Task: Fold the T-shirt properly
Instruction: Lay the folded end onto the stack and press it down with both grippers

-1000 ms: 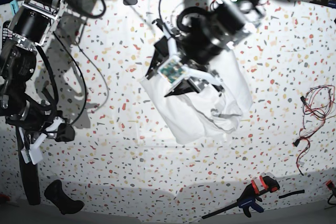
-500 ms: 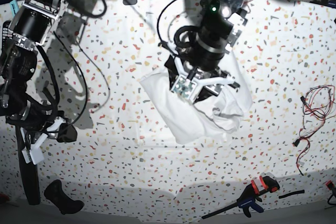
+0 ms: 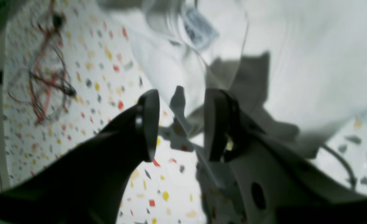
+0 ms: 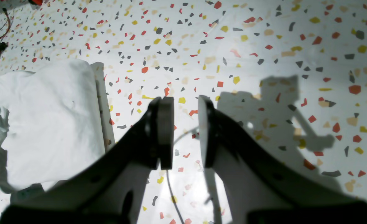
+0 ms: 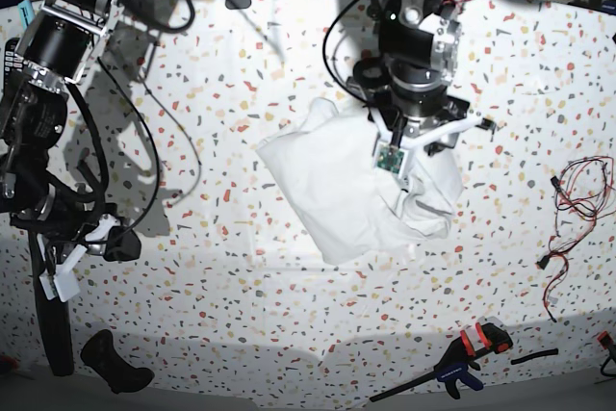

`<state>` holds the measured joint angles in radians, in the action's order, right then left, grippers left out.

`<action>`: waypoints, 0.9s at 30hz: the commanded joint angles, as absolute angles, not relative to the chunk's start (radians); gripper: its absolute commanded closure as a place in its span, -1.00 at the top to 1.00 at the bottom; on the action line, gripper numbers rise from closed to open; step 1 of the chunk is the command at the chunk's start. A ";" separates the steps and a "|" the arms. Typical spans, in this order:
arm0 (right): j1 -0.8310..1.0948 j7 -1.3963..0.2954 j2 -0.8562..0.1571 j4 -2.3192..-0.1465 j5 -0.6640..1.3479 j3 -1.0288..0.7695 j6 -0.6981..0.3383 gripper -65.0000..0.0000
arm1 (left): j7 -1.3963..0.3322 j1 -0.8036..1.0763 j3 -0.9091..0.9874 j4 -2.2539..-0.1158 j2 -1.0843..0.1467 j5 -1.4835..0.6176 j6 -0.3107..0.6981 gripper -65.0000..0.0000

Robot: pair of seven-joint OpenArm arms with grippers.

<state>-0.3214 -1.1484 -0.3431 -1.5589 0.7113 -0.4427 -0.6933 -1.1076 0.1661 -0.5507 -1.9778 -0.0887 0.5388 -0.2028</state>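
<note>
The T-shirt (image 5: 346, 190) lies mid-table on the speckled table (image 5: 241, 315), gathered into a compact, roughly rectangular bundle. I judge the fold to be well along but not finished. The half nearer the base view's left is smooth and flat, with a clean straight edge. The end under my left arm is rumpled, with loose folds bunched along that side (image 5: 428, 209).

My left gripper (image 3: 180, 124) hovers directly above that crumpled end. In the left wrist view its two dark fingers (image 3: 147, 124) stand apart with a clear gap between them. White cloth fills part of the background beyond them, but the view is blurred, so I cannot tell whether any cloth is caught between the tips. Nothing in the gap looks pinched.

My right gripper (image 4: 185, 130) hangs over bare table, well apart from the shirt, which shows only at the left edge of its wrist view. Its fingers (image 4: 164, 133) are partly open, a narrow slot between them, and they hold nothing.

What I judge is left: flatten or tuck the bunched end so that the bundle lies even, then square its edges. A tangle of red wires (image 5: 577, 199) and an orange-handled clamp (image 5: 462, 358) lie near the table's edges, well clear of the shirt.
</note>
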 commanded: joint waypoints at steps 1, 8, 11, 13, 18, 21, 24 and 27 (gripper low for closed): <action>-0.345 -1.126 -0.358 -1.575 0.745 -0.445 -0.698 -0.60 | -1.099 0.173 -0.551 -1.996 -0.086 0.560 -0.207 -0.31; -0.345 -1.126 -0.358 -1.575 0.746 -0.445 -0.698 -0.60 | -1.098 0.266 -0.551 -1.995 -0.112 0.657 -0.207 -0.31; -0.345 -1.126 -0.358 -1.575 0.776 -0.445 -0.698 -0.60 | -1.098 0.268 -0.551 -1.995 -0.154 0.709 -0.223 -0.31; -0.346 -1.126 -0.357 -1.575 0.829 -0.442 -0.698 -0.60 | -1.089 0.263 -0.551 -2.000 -0.162 0.788 -0.277 -0.31; -0.346 -1.125 -0.343 -1.575 0.896 -0.347 -0.698 -0.60 | -1.019 0.261 -0.561 -2.137 -0.141 0.818 -0.334 -0.31; -0.350 -1.113 -0.312 -1.575 0.894 -0.256 -0.698 -0.60 | -0.912 0.261 -0.618 -2.256 -0.131 0.792 -0.332 -0.31; -0.366 -1.051 -0.266 -1.575 0.862 -0.159 -0.698 -0.60 | -0.882 0.261 -0.710 -2.321 -0.131 0.632 -0.312 -0.31; -0.395 -0.975 -0.203 -1.569 0.712 -0.061 -0.698 -0.60 | -0.881 0.260 -0.772 -2.309 -0.133 0.479 -0.216 -0.31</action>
<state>-0.3679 -0.9974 -0.1974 -1.5566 0.6834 -0.0555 -0.6930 -0.8951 0.2642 -0.7761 -2.2929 -0.1352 0.4473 -0.1989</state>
